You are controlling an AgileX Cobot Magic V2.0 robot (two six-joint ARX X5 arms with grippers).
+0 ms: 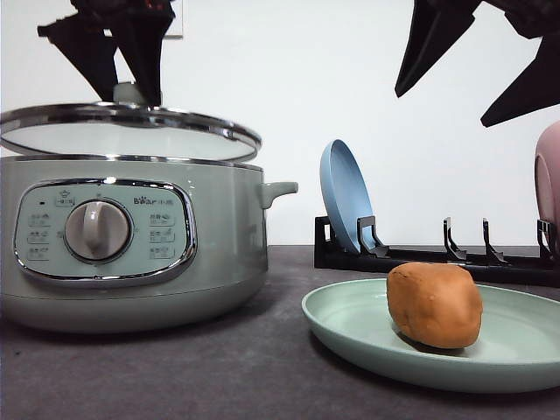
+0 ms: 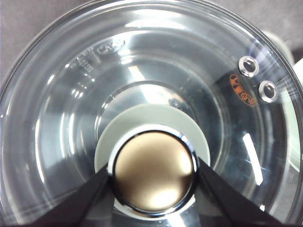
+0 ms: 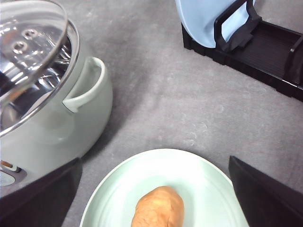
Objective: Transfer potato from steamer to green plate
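The orange-brown potato [image 1: 435, 304] [image 3: 157, 208] lies on the pale green plate [image 1: 350, 324] [image 3: 118, 189], right of the sage-green steamer [image 1: 131, 254] [image 3: 57, 123]. My right gripper [image 1: 440, 109] [image 3: 154, 163] hangs open high above the plate, its fingers spread wide with nothing between them. My left gripper [image 1: 131, 83] [image 2: 154, 172] is shut on the knob of the steamer's glass lid [image 1: 131, 131] [image 2: 71, 94] [image 3: 28, 52]. The lid sits slightly tilted, just above the pot's rim. What is inside the pot is hard to make out through the glass.
A black dish rack [image 1: 420, 258] [image 3: 265, 52] stands behind the green plate. A blue plate [image 1: 344, 197] [image 3: 203, 19] stands upright at its left end and a pink plate [image 1: 549, 175] at its right. The steamer's side handle [image 1: 278, 189] [image 3: 87, 90] points toward the rack.
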